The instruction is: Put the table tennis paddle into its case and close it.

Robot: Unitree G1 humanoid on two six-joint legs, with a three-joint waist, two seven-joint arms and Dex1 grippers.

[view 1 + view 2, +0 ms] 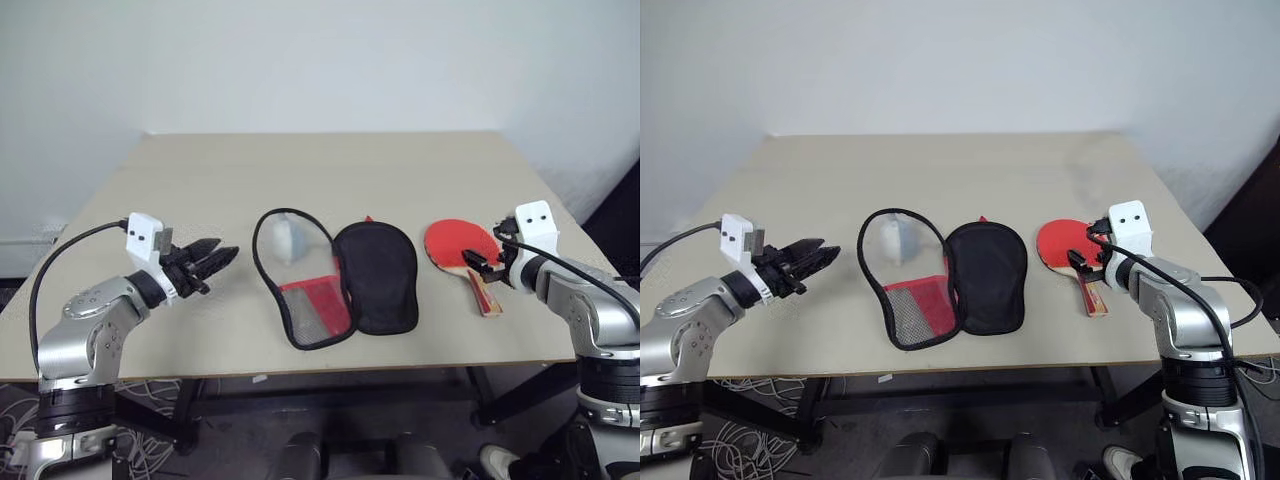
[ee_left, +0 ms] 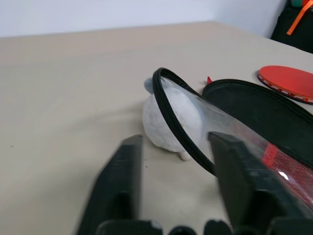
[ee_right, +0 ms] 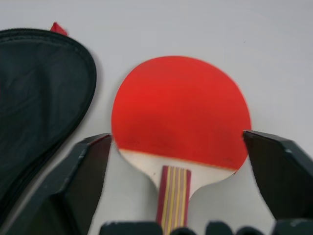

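At lower right, the right gripper [image 3: 178, 188] hangs spread wide over the table tennis paddle [image 1: 462, 243]; a crooked grab could skid it off the table [image 1: 420, 165]. The left gripper [image 1: 208, 262], lower left, is parted and empty beside the open case [image 1: 340, 278].

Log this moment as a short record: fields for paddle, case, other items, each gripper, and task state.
paddle: paddle lies flat on the table, red face up, handle toward the robot, right of the case
case: case lies open, black lining up, mesh half raised
other: white lump under the raised half
left gripper: left gripper open, empty, left of the case
right gripper: right gripper open, empty, over the paddle handle
task state: paddle not yet in case
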